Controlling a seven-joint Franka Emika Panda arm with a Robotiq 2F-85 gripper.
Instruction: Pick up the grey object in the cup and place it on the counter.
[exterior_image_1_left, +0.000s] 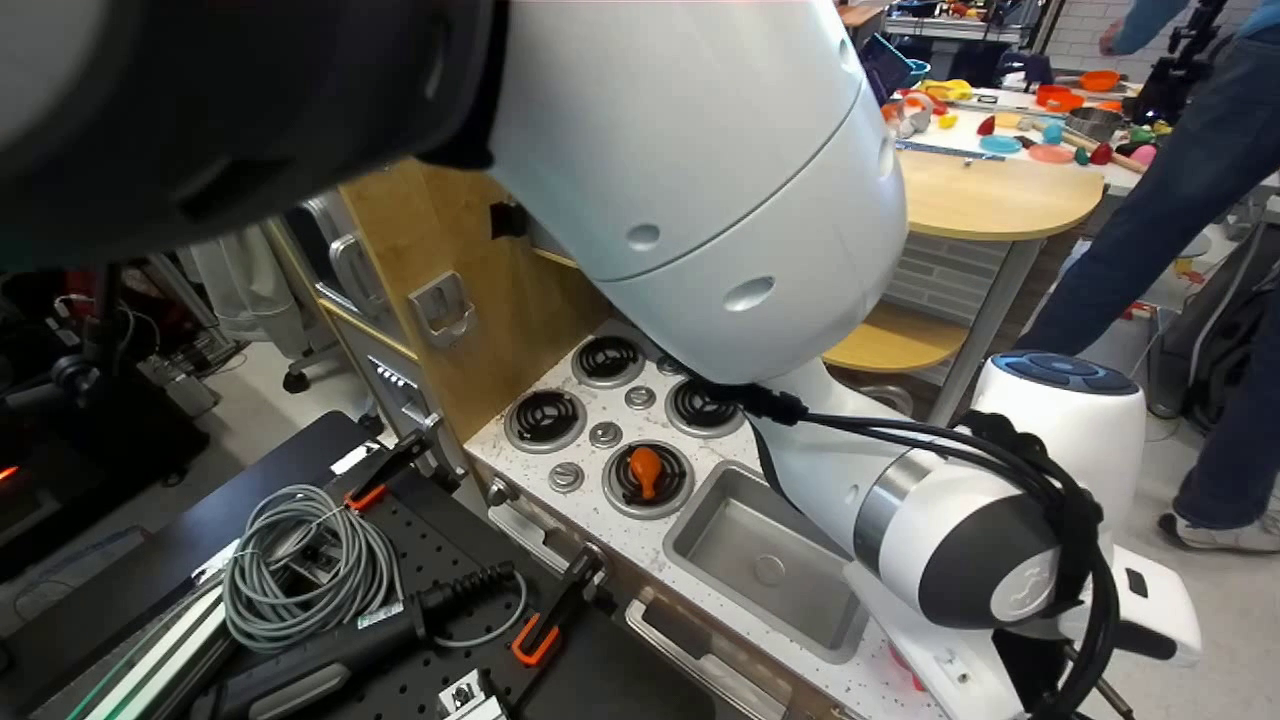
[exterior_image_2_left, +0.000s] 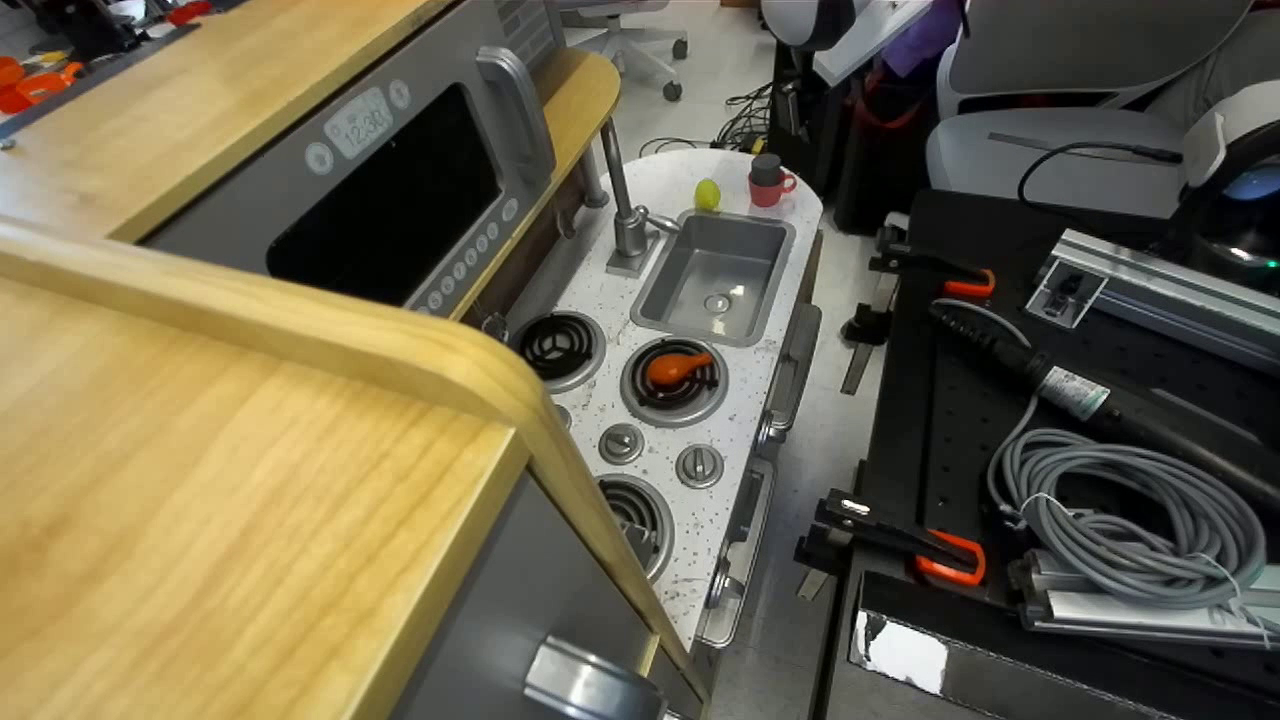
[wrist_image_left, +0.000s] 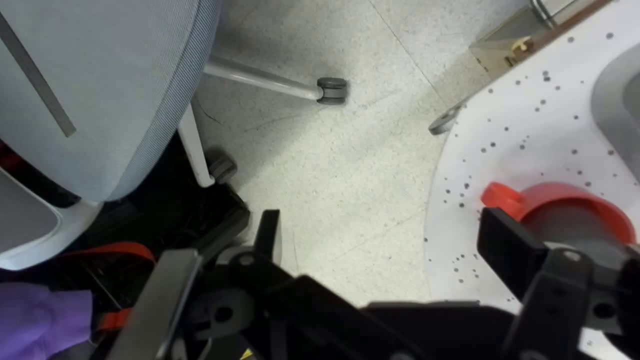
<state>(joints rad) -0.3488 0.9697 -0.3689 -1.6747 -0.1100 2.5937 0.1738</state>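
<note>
You look down on the bench (exterior_image_2_left: 600, 290) in both exterior views, sharing sink (exterior_image_1_left: 740, 575) and burners (exterior_image_1_left: 545, 415). In an exterior view the arm (exterior_image_1_left: 700, 150) crosses close; in an exterior view you face lengthwise past a wooden top (exterior_image_2_left: 220, 480) — toward the red cup (exterior_image_2_left: 766, 192), shared with your wrist view, aimed down past the gripper (wrist_image_left: 385, 240).

in an exterior view, toward ten o'clock, the display (exterior_image_2_left: 360, 125) on the grey microwave (exterior_image_2_left: 390, 195) reads 12:30; marks on its round buttons (exterior_image_2_left: 469, 257) are too small to read, as is the label (exterior_image_2_left: 1073, 392) at three o'clock on a black tool (exterior_image_2_left: 1180, 425).
</note>
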